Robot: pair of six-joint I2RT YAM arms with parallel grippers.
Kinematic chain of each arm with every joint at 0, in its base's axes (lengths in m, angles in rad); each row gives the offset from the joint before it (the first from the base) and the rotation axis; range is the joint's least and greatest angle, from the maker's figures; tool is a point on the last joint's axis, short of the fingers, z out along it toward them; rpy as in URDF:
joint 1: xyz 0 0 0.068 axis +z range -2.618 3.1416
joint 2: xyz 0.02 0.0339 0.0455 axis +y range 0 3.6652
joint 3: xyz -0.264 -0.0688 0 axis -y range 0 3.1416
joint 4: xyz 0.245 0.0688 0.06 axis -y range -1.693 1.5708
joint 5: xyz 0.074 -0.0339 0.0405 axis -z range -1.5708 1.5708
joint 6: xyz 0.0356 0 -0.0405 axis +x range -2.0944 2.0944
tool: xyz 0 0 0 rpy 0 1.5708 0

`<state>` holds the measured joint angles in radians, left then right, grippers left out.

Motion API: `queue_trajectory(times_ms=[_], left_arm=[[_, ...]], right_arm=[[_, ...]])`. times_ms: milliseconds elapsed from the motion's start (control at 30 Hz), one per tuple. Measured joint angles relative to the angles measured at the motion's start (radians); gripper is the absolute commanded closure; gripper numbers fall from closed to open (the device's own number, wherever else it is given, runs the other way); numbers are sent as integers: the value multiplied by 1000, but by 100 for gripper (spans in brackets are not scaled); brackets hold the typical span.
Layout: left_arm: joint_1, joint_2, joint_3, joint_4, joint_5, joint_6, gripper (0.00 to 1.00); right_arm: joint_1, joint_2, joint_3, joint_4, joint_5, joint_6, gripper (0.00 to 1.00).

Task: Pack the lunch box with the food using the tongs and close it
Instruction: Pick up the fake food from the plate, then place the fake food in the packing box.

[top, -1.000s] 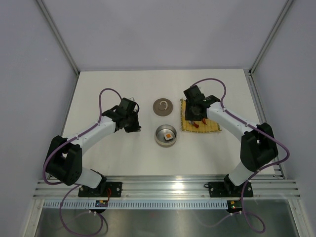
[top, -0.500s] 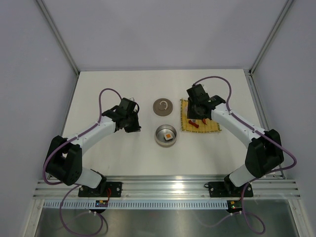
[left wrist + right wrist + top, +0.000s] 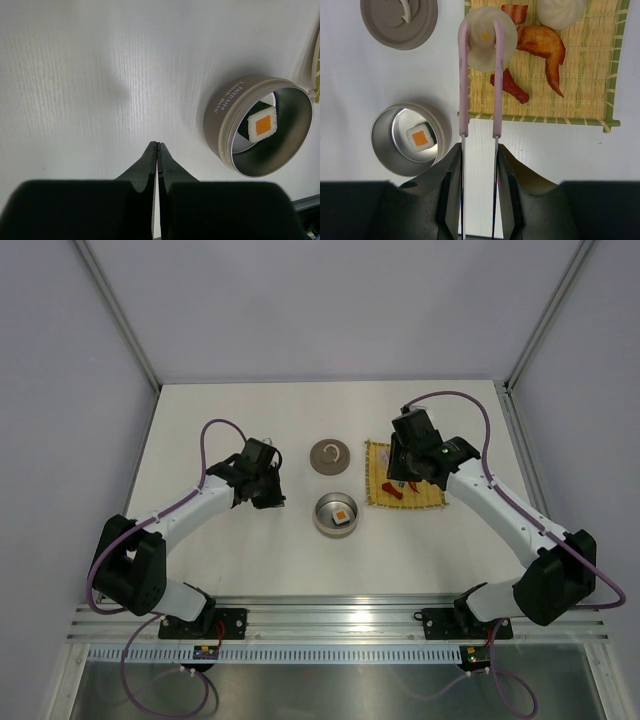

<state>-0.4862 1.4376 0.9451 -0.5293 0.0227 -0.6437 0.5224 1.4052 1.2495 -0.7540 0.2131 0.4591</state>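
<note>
The lunch box [image 3: 335,514] is an open silver tin in the middle of the table, with a white-and-orange sushi piece [image 3: 420,137] inside it. Its grey-brown lid [image 3: 399,22] lies apart, farther back. My right gripper [image 3: 479,148] is shut on the tongs [image 3: 463,75]. The tongs' pink tips sit on either side of a cream round food piece [image 3: 482,50] at the mat's corner. More food lies on the mat: an orange wing [image 3: 542,47], a red piece [image 3: 510,86] and a cream bun [image 3: 561,12]. My left gripper [image 3: 157,145] is shut and empty, left of the tin [image 3: 260,125].
The yellow woven mat [image 3: 405,487] lies right of the tin, under the right wrist. Bare white tabletop stretches left of the left gripper [image 3: 268,495]. Grey walls with metal corner posts close the table at the back and sides.
The right arm has swung outward to the right, and its wrist has shifted slightly right over the mat. The left arm has not moved.
</note>
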Motion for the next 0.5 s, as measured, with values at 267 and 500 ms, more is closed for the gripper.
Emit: queue_trajectory(times_ms=[267,500], left_arm=[[0,0,0,0,0,0,100],[0,0,0,0,0,0,100]], right_arm=[[109,-49,0,-61,-14,9,100],[276,-49,0,-105,-28,40,100]])
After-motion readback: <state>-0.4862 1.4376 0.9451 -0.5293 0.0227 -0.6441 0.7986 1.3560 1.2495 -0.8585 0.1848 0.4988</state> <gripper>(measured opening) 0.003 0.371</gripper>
